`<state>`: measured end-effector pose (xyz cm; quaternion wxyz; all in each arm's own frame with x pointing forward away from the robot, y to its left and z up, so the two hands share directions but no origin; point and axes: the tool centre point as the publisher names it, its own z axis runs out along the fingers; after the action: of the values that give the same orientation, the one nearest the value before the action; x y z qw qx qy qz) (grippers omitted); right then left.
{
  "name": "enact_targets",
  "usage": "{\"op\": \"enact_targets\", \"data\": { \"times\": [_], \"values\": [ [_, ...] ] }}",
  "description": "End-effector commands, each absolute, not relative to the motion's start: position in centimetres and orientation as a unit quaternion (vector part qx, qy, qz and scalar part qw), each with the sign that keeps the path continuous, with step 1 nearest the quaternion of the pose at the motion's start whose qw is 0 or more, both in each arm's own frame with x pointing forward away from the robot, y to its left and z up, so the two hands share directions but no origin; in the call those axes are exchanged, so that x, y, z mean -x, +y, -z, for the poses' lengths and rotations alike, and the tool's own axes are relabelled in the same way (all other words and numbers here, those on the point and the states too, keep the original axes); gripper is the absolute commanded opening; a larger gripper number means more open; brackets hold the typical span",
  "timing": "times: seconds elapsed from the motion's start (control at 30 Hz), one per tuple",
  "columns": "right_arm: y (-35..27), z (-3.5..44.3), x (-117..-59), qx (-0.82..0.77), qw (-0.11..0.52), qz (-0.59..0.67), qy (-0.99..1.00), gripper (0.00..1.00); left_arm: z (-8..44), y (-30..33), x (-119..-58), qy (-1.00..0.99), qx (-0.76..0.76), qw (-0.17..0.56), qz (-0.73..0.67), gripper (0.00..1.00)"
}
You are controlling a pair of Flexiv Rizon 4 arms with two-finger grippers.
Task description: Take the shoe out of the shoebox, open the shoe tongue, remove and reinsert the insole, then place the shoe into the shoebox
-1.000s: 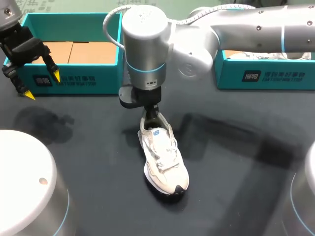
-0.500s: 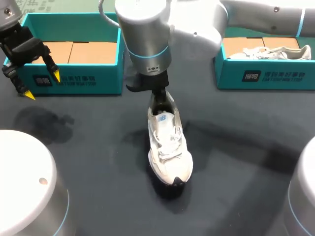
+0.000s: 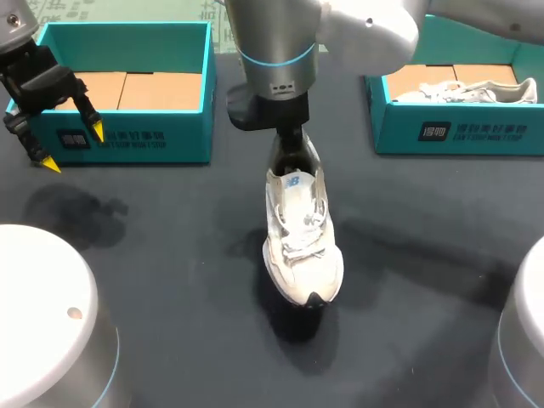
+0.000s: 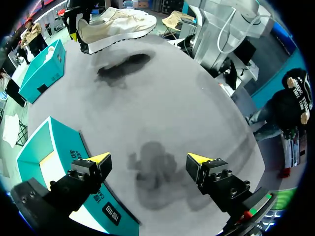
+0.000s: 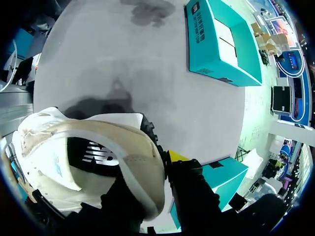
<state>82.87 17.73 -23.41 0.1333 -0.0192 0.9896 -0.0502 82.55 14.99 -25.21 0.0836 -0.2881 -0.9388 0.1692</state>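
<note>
Above the dark table (image 3: 170, 255), between the left shoebox (image 3: 127, 34) and the right shoebox (image 3: 459, 127), hangs the white shoe (image 3: 302, 242), its shadow beneath it. The right gripper (image 3: 289, 161) pinches its heel collar, 1 finger inside. The left gripper (image 3: 74, 147) hovers before the left shoebox, fingers spread wide and holding nothing. A second shoe (image 3: 467, 89) lies in the right shoebox.

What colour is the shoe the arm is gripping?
White shoe, dark at the toe; the head view shows it best.
</note>
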Motion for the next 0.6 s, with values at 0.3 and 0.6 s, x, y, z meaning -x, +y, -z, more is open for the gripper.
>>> {"op": "enact_targets", "data": {
  "times": [0.3, 0.6],
  "values": [
    [13.8, 18.7, -88.4, -0.002, 0.150, 0.094, 0.984, 0.00, 25.2, 15.0, -82.5, -0.939, 0.288, 0.083, -0.168, 1.00],
    [10.1, 14.1, -94.3, 0.045, 0.178, 0.115, 0.976, 0.00, 25.2, 15.0, -82.5, -0.939, 0.288, 0.083, -0.168, 1.00]
  ]
}}
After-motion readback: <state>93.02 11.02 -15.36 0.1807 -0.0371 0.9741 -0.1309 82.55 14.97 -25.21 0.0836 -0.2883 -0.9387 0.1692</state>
